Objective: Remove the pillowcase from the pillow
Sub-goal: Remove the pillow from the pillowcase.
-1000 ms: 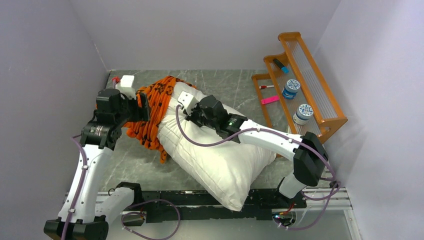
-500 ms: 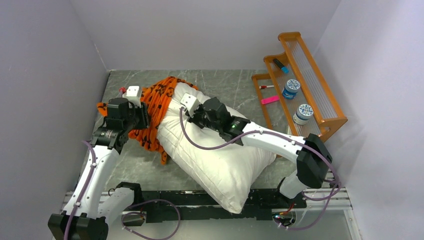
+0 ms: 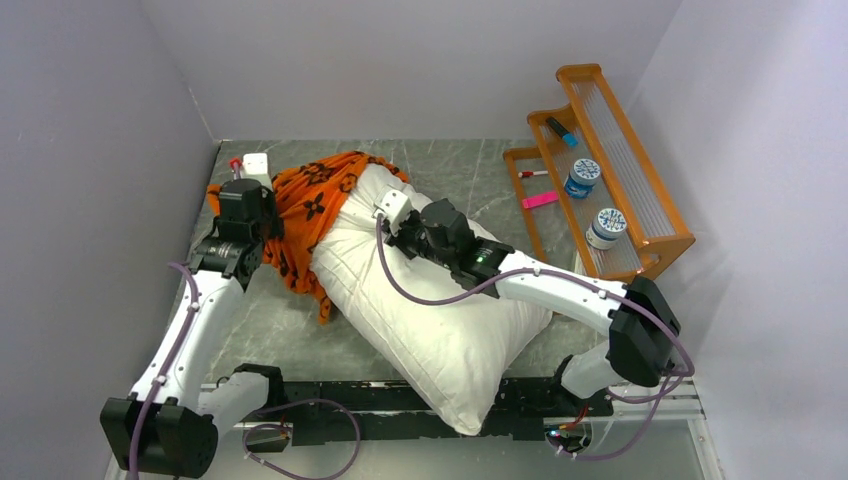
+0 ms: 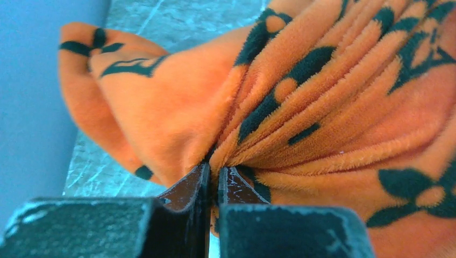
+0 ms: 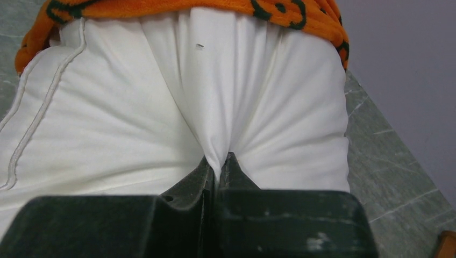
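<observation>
The pillowcase (image 3: 318, 195) covers only the far end of the pillow (image 3: 440, 320), with the left end effector (image 4: 213, 171) pinching the cover and the right end effector (image 5: 218, 163) pinching the cushion.

Orange wooden rack (image 3: 665, 245) well right of the right gripper (image 3: 383, 224), white-lidded jar (image 3: 582, 177) on it, second jar (image 3: 605, 227) nearer, blue marker (image 3: 561, 131) farther back, pink strip (image 3: 540, 200), grey marbled table (image 3: 450, 170) beneath.

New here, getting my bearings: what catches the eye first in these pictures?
A big plump white pillow lies diagonally across the grey table, its far end capped by a bright orange plush pillowcase with dark motifs. The left gripper is shut on a pinch of that orange fabric; the right gripper is shut on a fold of the pillow.
</observation>
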